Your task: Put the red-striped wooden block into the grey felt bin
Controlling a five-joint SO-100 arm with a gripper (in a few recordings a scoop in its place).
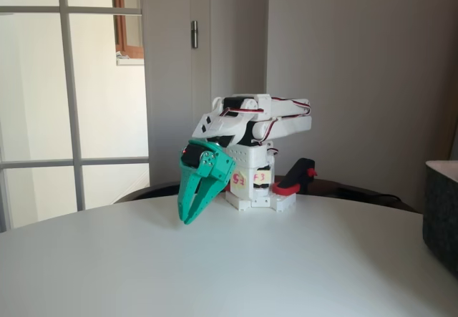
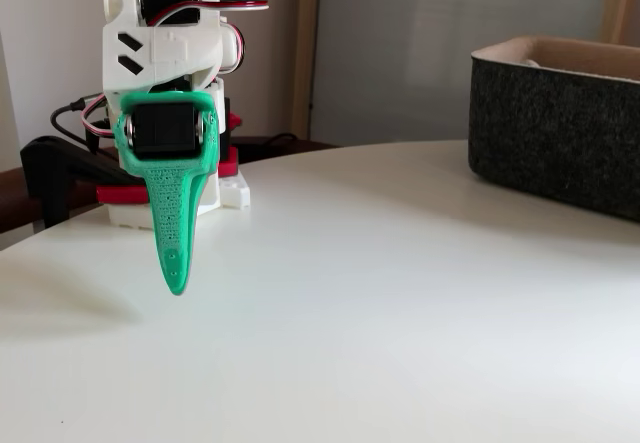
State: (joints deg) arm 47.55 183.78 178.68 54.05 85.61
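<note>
Grey felt bin (image 2: 560,128) on table (image 2: 400,313), green gripper (image 1: 187,219) closed, well apart

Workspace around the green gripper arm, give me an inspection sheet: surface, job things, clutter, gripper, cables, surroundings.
Surface: white round table, bare around the arm.
Job's things: grey felt bin at the right table edge in both fixed views; contents cannot be told. Red-striped wooden block: nothing seen.
Clutter: nothing seen.
Gripper: green gripper pointing down above the table, fingers together, holding nothing.
Cables: red and white wires looped on top of the arm; black cable behind the base.
Surroundings: glazed door to the left, grey wall behind, red clamp at the base.
</note>
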